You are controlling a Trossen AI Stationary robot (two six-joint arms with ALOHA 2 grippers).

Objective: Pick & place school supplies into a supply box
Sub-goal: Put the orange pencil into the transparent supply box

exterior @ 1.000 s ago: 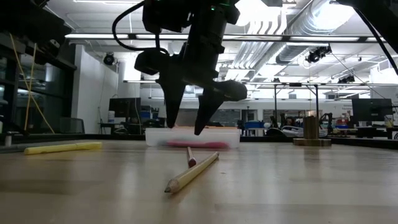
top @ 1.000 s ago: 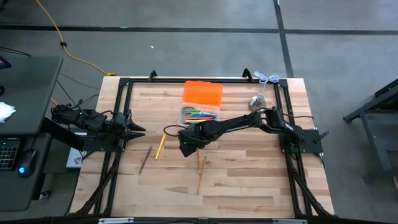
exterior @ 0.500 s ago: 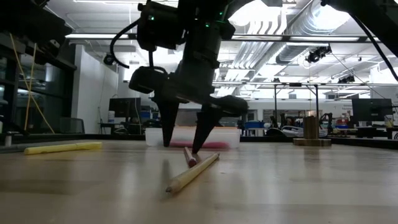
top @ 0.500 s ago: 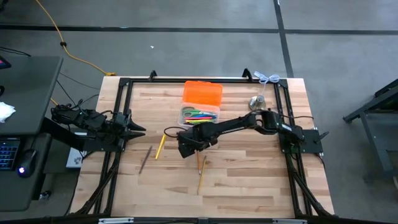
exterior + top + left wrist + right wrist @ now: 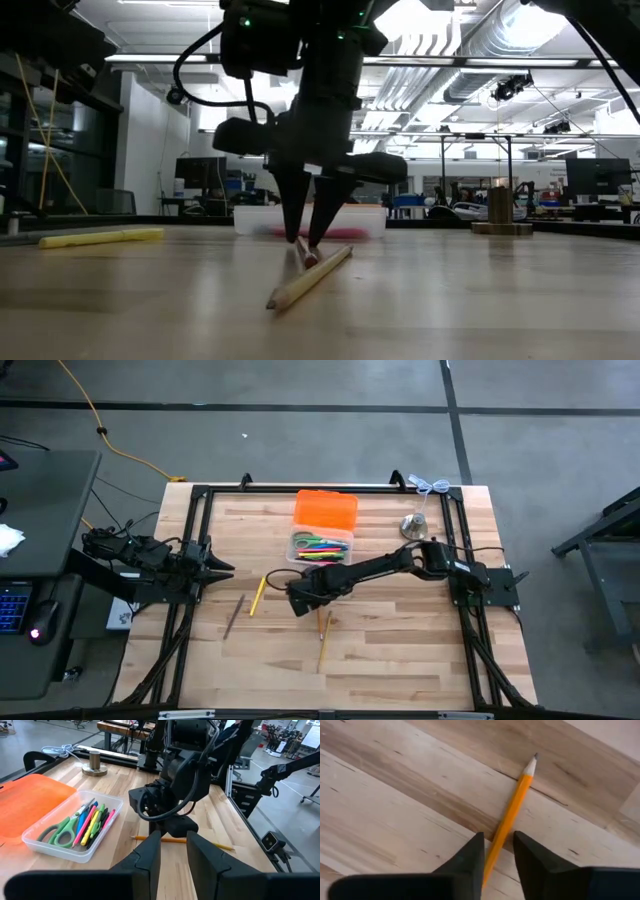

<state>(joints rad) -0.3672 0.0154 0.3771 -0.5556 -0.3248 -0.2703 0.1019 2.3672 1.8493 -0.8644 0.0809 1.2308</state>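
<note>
A pale wooden table (image 5: 400, 650) with a black frame stands on a grey floor; the low view looks past it into a bright workshop with ducts on the ceiling.

Near the table's middle lie two pencils close together: an orange pencil (image 5: 512, 810), with the right gripper (image 5: 308, 238) down over it, and a longer yellow pencil (image 5: 308, 277) lying towards the near edge. The right gripper's fingers (image 5: 470, 857) stand close on either side of the orange pencil's shaft with their tips at the table; they are narrowed around it, but I cannot tell whether they press it. The pencil lies flat on the wood.

Just beyond, towards the far edge, is the supply box (image 5: 322, 546), clear plastic with its orange lid (image 5: 325, 510) folded open on the far side. It holds green-handled scissors (image 5: 62, 831) and several coloured pens (image 5: 95, 821).

Left of the pencils lie a yellow marker (image 5: 257, 595) and, farther left, a dark brown pencil (image 5: 233, 616). A metal bell-like object (image 5: 413, 524) stands near the far right corner.

The left gripper (image 5: 222, 568) waits at the table's left edge, its fingers part open with nothing between them.
</note>
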